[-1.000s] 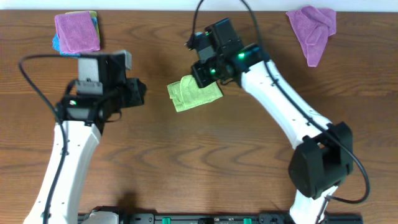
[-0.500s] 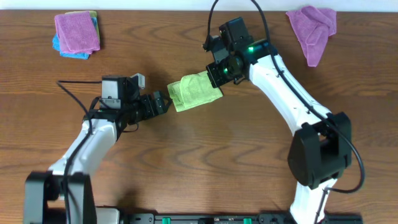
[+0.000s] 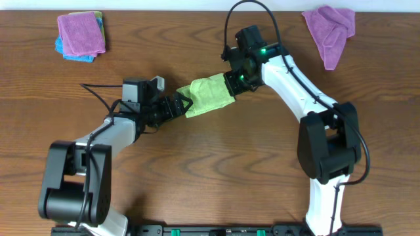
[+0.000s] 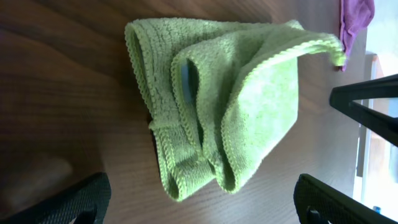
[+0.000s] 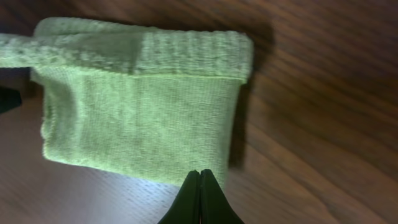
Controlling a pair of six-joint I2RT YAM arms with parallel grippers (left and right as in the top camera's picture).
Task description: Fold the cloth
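Note:
The lime-green cloth [image 3: 209, 96] lies folded into a small bundle at the table's middle. In the left wrist view the cloth [image 4: 217, 106] shows doubled layers with looped ends, and one corner is lifted toward the right arm. My left gripper [image 3: 182, 105] stands wide open at the bundle's left end; its fingers [image 4: 68, 202] flank the looped ends without touching them. My right gripper [image 3: 231, 85] is shut above the cloth's right part. In the right wrist view the closed tips of the right gripper [image 5: 200, 172] hover over the near edge of the cloth [image 5: 137, 118].
A purple cloth [image 3: 80, 33] lies on a blue one [image 3: 63, 48] at the back left corner. Another purple cloth [image 3: 330, 31] sits crumpled at the back right. Both arms reach in over the table's middle.
My left arm has swung right up to the cloth's left end and its gripper has opened wide. The right gripper, still shut, has moved slightly right over the cloth.

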